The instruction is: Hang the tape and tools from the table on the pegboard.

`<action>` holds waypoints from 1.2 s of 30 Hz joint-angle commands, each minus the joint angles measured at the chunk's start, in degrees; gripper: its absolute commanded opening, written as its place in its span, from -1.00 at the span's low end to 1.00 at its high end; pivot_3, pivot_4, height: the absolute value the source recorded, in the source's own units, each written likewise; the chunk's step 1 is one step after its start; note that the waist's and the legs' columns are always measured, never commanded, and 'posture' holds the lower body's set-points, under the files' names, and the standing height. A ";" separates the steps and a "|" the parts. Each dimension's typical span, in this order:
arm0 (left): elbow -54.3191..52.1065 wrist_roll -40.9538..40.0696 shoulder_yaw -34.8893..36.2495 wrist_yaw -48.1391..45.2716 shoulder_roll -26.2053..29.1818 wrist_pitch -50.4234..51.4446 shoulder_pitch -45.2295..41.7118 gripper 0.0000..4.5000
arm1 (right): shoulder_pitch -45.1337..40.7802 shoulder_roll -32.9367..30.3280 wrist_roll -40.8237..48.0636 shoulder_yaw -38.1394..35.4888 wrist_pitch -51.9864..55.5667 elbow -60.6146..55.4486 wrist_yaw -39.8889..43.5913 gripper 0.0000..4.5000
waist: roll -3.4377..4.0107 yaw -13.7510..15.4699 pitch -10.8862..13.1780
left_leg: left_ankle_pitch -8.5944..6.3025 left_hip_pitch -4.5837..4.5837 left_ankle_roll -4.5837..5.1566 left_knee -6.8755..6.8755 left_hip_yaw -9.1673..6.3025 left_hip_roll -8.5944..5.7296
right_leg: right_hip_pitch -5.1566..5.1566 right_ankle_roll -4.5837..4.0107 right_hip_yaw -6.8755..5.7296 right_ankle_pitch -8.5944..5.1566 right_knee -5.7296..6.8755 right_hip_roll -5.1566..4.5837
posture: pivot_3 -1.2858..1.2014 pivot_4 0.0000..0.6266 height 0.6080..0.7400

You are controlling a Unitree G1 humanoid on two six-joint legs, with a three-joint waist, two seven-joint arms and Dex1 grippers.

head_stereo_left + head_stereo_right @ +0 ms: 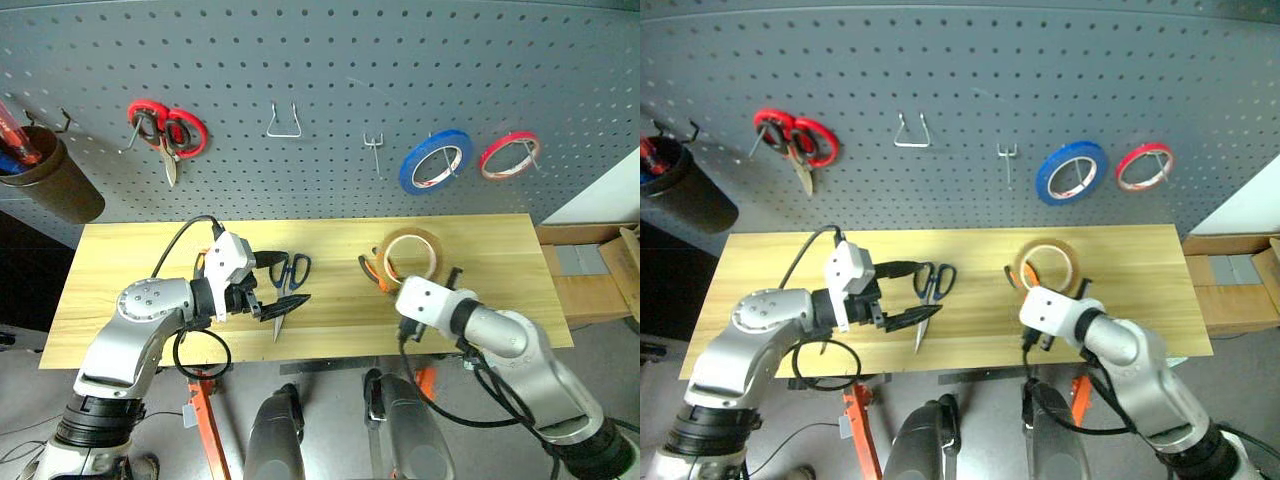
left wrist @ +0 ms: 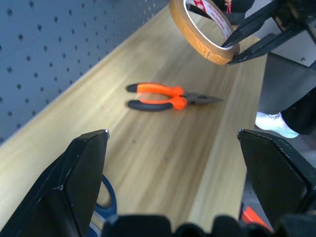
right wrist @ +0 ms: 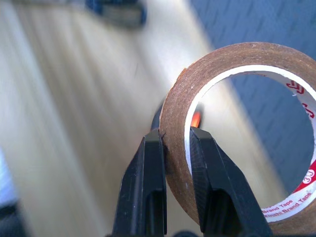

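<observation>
My right gripper point(image 3: 175, 138) is shut on the wall of the yellow-tan tape point(image 1: 412, 254) and holds it up off the table point(image 1: 260, 285). Under and behind the roll, the pliers point(image 2: 168, 97) with orange-and-black handles lie flat on the wood. The scissors point(image 1: 290, 272) with dark blue handles lie near the table's middle, blades toward the front edge. My left gripper point(image 1: 293, 280) hovers over them, open, with nothing between its fingers. The grey pegboard point(image 1: 330, 60) rises behind the table.
Red-handled scissors point(image 1: 165, 132) hang at the pegboard's left. A blue roll point(image 1: 437, 160) and a red roll point(image 1: 508, 155) hang at the right. Between them are a bare wire hook point(image 1: 284, 122) and a small double hook point(image 1: 373, 143). A brown cup point(image 1: 50, 175) hangs far left.
</observation>
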 commanded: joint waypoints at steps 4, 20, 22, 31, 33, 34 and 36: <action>0.42 -1.29 1.63 1.16 -1.11 -1.13 -1.36 1.00 | -5.15 3.38 -5.14 -0.30 -9.10 -1.20 -5.16 -0.86 | -0.06 -0.30 0.04 | -0.01 0.00 -0.01 -0.04 0.10 0.01 | -0.02 0.00 -0.02 0.00 -0.05 0.01 | -0.14 0.21 1.00; 3.92 -0.74 2.76 3.75 -2.19 -3.21 -2.82 1.00 | -11.43 6.81 -3.79 -3.58 -18.74 11.48 -6.52 -0.86 | -0.08 -1.67 0.04 | -0.02 0.00 -0.02 -0.01 0.21 0.01 | 0.00 -0.01 -0.05 0.01 -0.02 0.01 | -0.14 0.13 1.00; 4.38 -1.28 3.00 3.59 -2.52 -3.77 -2.81 1.00 | -12.96 7.76 -3.90 -3.14 -20.48 14.35 -7.00 -0.86 | -0.08 -1.83 0.04 | -0.02 0.01 -0.02 -0.02 0.24 0.02 | -0.01 -0.02 -0.05 0.01 0.01 0.01 | -0.14 0.12 1.00; 4.42 -1.50 3.16 0.90 -2.12 -8.56 -2.49 1.00 | -15.50 10.80 -4.23 -3.37 -25.70 22.80 -9.83 -0.86 | -0.08 -1.62 0.04 | -0.01 0.02 -0.04 0.01 0.27 0.01 | 0.00 -0.08 -0.12 0.06 0.03 -0.01 | -0.13 0.10 1.00; 4.56 -1.83 3.71 0.76 -2.23 -8.95 -2.44 1.00 | -14.84 11.11 -3.83 -3.57 -25.96 23.17 -9.82 -0.54 | -0.08 -1.59 0.04 | -0.01 0.01 -0.04 0.01 0.28 0.01 | 0.00 -0.08 -0.14 0.06 0.03 -0.01 | -0.13 0.10 1.00; 4.79 -1.95 4.10 0.80 -2.37 -9.28 -2.49 1.00 | -14.28 11.18 -3.63 -3.61 -25.90 23.15 -9.69 -0.48 | -0.08 -1.58 0.04 | -0.01 0.02 -0.04 0.01 0.29 0.01 | 0.00 -0.08 -0.15 0.06 0.03 -0.01 | -0.13 0.10 1.00; 5.18 -2.05 4.71 0.92 -2.28 -9.23 -2.42 1.00 | -12.73 11.17 -3.38 -3.61 -25.38 22.56 -9.29 -0.19 | -0.08 -1.59 0.03 | -0.01 0.02 -0.04 0.01 0.27 0.02 | 0.00 -0.08 -0.15 0.06 0.05 -0.01 | -0.13 0.10 1.00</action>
